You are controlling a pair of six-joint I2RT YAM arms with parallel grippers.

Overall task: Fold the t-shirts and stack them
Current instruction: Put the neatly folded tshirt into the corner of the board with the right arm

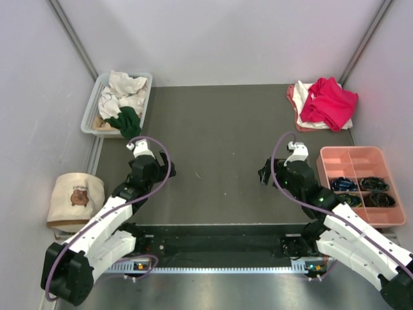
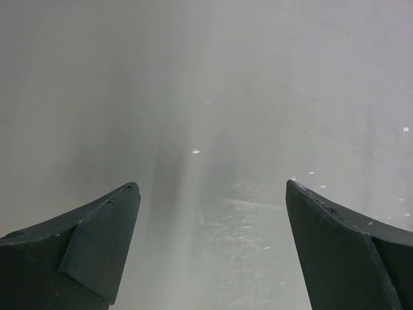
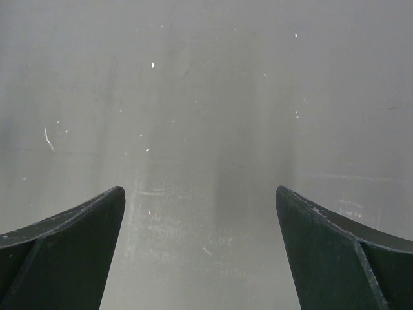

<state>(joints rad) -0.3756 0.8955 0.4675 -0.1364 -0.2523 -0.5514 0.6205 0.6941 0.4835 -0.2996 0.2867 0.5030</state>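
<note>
Seemingly between shirts: left pincer and right pincer gape empty. Next, lift the dark-green cloth t-shirt from the white plastic basket.

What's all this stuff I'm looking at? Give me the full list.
table: one, dark grey, centre
basket: one, white, far left corner
white shirts: a few, crumpled, in basket
green shirt: one, dark green, over basket's near rim
shirt pile: red on top, white and pink beneath, far right corner
tray: one, pink, divided, right side
dark items: several, black-blue, in tray's near compartments; too small to identify
bag: one, beige with brown bear, left of table
left arm, right arm: white and black, near edge
left gripper, right gripper: black, open, empty, over bare table
</note>
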